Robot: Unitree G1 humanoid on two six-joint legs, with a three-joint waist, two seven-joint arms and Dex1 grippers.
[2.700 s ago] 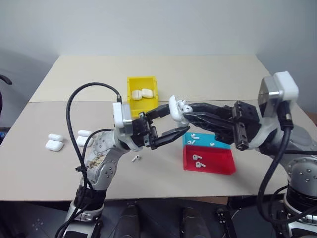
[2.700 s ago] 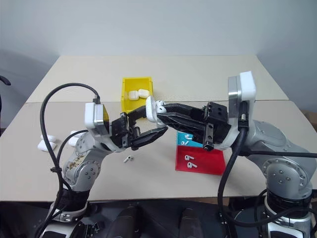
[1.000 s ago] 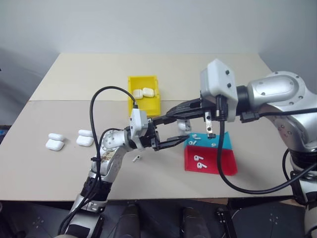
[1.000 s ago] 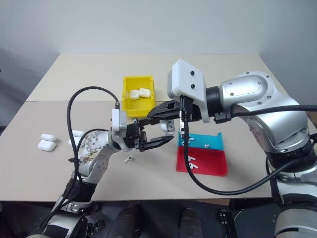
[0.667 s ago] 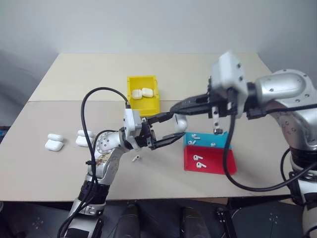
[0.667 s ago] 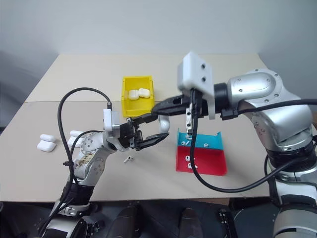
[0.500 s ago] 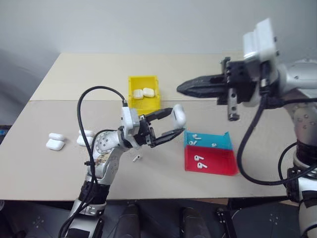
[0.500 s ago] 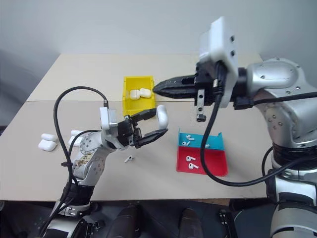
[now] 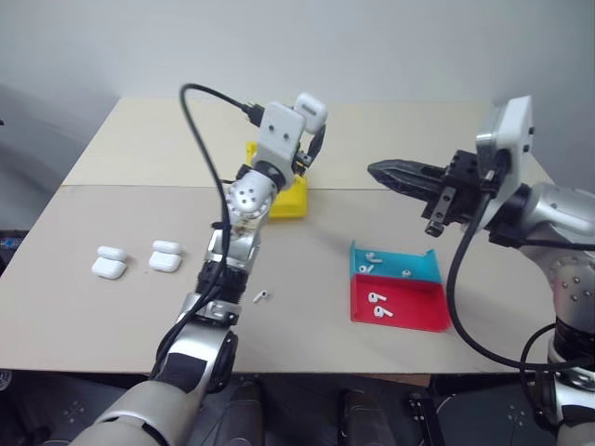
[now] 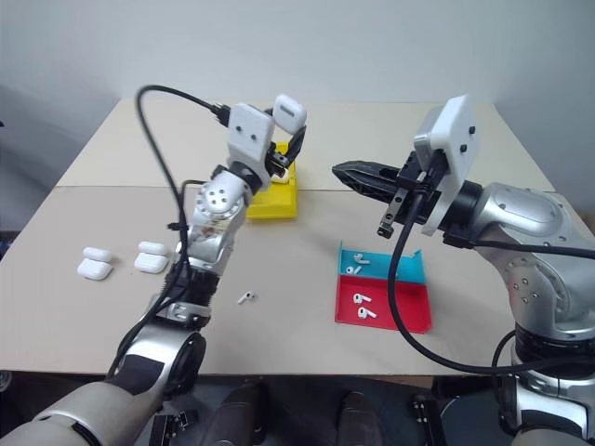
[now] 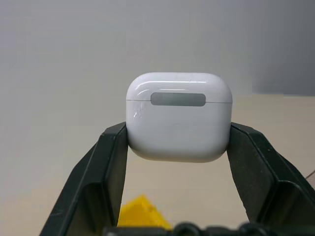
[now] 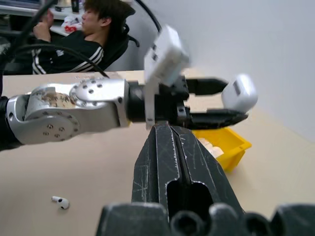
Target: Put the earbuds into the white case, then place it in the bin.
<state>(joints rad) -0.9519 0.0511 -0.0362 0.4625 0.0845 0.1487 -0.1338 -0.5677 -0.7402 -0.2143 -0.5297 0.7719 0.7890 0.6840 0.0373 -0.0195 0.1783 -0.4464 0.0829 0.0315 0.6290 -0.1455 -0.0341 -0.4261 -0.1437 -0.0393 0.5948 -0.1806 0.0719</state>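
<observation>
Holding the case aloft over the tabletop (image 9: 112, 214), the left arm is the one that matters for the coming drop: the bin (image 9: 284, 197) lies directly below and slightly behind the left jaws (image 9: 312, 139) as seen from the head camera, partly hidden by that forearm. Judgement: the move turns on this vertical offset, since the case must come down into the bin and the jaws point upward and away.

Right jaws (image 9: 379, 171): pressed fully together, empty, level, tips aimed toward the left arm, well apart from the bin and from the case. Left arm clearly the nearer to the bin.

Trays: a teal tray (image 9: 414, 263) and a red tray (image 9: 409, 307) sit below the right jaws, each with loose earbuds (image 9: 376, 306) in it.

Case (image 11: 179, 117): clamped between the two left fingers (image 11: 110, 164), pinched across its width, lid closed and uppermost in the left wrist view, seam line level. It fills the gap between the jaws, sitting at their tips.

Spare cases (image 9: 110, 262): two lie on the tabletop, far to the left of the left jaws.

One stray earbud (image 9: 262, 297) lies on the tabletop beneath the left forearm, well below the jaws.
</observation>
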